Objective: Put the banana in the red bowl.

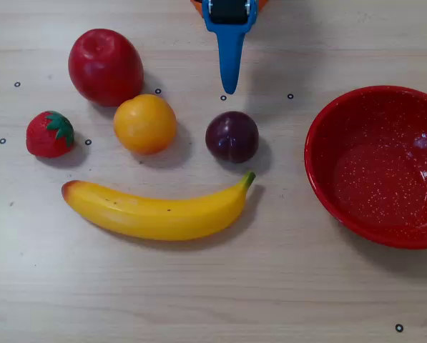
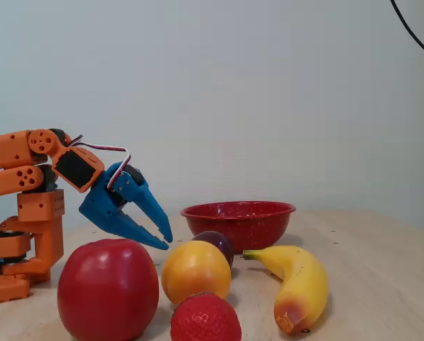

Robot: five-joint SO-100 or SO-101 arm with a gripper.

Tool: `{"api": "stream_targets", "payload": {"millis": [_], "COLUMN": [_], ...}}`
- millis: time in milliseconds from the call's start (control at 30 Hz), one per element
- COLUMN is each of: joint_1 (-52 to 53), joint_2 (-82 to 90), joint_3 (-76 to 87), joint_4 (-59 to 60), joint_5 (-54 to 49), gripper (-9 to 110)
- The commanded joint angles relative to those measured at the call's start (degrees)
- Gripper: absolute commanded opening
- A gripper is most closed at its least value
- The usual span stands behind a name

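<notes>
The yellow banana (image 1: 156,211) lies flat on the wooden table, its green stem pointing right toward the red bowl; it also shows in the fixed view (image 2: 300,280). The red speckled bowl (image 1: 385,164) stands empty at the right edge of the overhead view, and in the fixed view (image 2: 236,220) it is behind the fruit. My blue gripper (image 1: 229,89) hangs at the top centre, above the table and well back from the banana, with a dark plum between them. In the fixed view the gripper (image 2: 166,243) points down, its tips together and holding nothing.
A red apple (image 1: 104,66), an orange fruit (image 1: 144,123), a strawberry (image 1: 49,133) and a dark plum (image 1: 232,136) sit to the left of the banana in the fixed view. The orange arm base (image 2: 27,234) stands at the left of the fixed view.
</notes>
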Motion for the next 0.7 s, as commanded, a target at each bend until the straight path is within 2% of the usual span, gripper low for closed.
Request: {"api": "stream_targets", "payload": {"millis": [0, 467, 667], "joint_1": [0.26, -0.18, -1.32], "joint_2": [0.79, 0.79, -1.76], "joint_3": [0.62, -0.44, -4.66], "joint_4": [-0.26, -0.88, -0.26], "joint_5": [-0.62, -0.18, 4.22], "gripper": [0, 0, 0]}}
